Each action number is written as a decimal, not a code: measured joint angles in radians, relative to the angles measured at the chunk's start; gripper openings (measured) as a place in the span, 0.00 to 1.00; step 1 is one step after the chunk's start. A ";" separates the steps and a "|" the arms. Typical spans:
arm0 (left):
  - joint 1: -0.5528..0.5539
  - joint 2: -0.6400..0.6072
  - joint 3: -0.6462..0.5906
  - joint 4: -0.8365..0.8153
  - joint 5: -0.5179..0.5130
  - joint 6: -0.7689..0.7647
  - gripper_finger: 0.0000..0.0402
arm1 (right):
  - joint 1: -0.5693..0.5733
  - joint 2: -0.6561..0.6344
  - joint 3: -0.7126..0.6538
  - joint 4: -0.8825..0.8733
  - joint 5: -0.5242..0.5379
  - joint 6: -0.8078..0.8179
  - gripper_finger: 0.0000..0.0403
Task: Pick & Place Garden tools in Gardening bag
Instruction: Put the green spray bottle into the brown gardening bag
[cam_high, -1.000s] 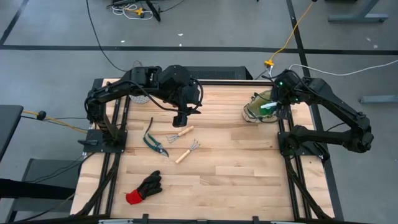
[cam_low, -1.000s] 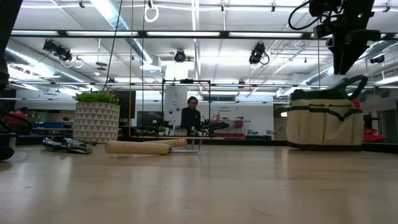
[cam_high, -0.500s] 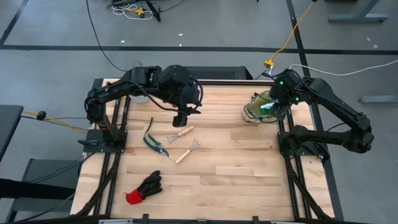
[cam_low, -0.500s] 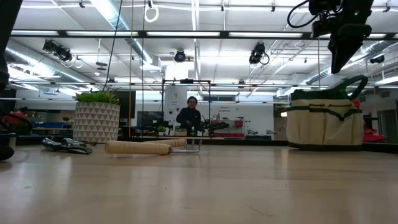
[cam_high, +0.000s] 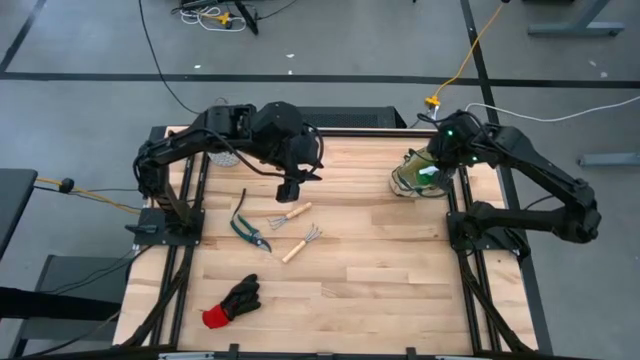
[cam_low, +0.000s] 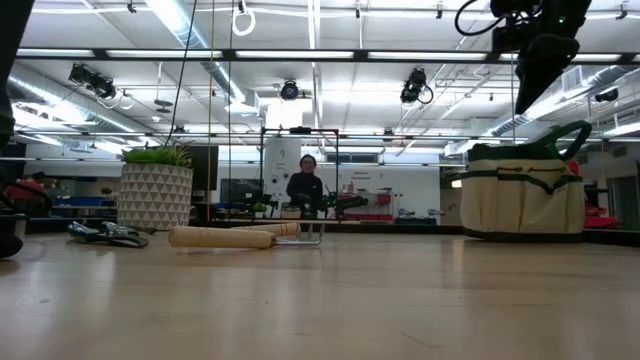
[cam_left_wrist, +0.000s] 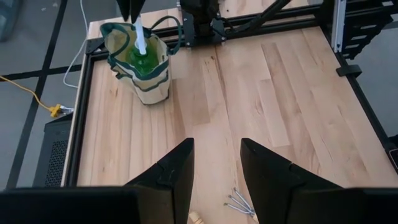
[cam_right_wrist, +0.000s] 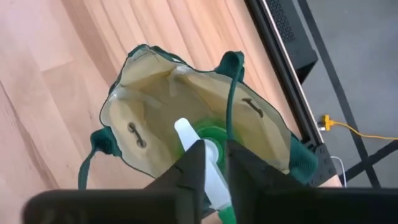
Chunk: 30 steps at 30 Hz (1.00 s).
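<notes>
Now at the mouth of the gardening bag (cam_high: 417, 176) at the table's (cam_high: 380, 270) upper right, the right claw (cam_right_wrist: 210, 160) is hanging slightly parted over the spray bottle (cam_left_wrist: 140, 59) standing inside, while the left claw (cam_left_wrist: 215, 171), open, is hovering above the fork (cam_high: 290, 214).

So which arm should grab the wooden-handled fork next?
Left. Its open pincer hangs high above the fork and rake. The right pincer is over the gardening bag across the table, at the spray bottle inside.
</notes>
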 joint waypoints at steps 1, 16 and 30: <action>0.002 -0.005 0.000 0.000 -0.002 0.000 0.35 | 0.003 0.004 0.000 0.000 -0.002 0.000 0.11; 0.018 -0.055 0.000 0.028 -0.048 0.002 0.35 | 0.081 0.131 0.015 0.038 -0.006 0.003 0.00; 0.018 -0.060 0.000 0.019 -0.072 0.010 0.35 | 0.149 0.312 0.166 -0.048 -0.030 -0.008 0.00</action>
